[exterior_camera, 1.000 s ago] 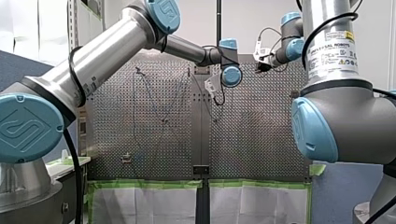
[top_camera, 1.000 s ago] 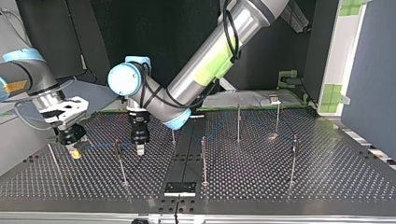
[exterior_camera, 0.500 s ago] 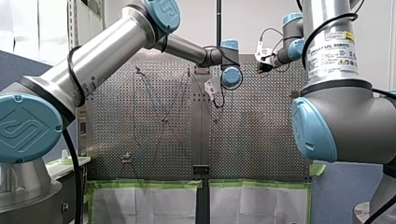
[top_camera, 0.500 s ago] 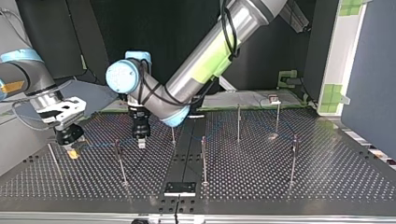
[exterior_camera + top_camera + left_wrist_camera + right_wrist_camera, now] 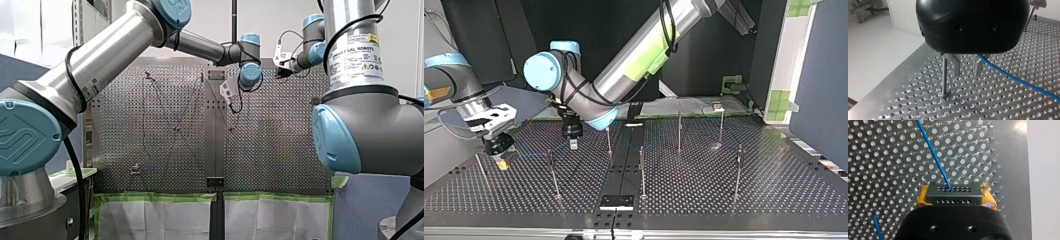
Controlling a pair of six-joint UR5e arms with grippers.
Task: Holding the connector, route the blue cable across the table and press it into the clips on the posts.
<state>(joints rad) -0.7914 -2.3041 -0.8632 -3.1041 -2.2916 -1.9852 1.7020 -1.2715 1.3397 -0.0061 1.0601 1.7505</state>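
- Our right gripper clamps the connector between yellow pads, at the top view's left; the blue cable runs from it.
- Our left gripper stands open, empty, beside a post.

left hand | post just beside | blue cable opposite side

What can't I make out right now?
Left wrist view: body of the left gripper hides the upper run of the blue cable.
Top view: clips on the posts too small; seating unclear.
Right wrist view: body of the right gripper covers the rear of the connector.
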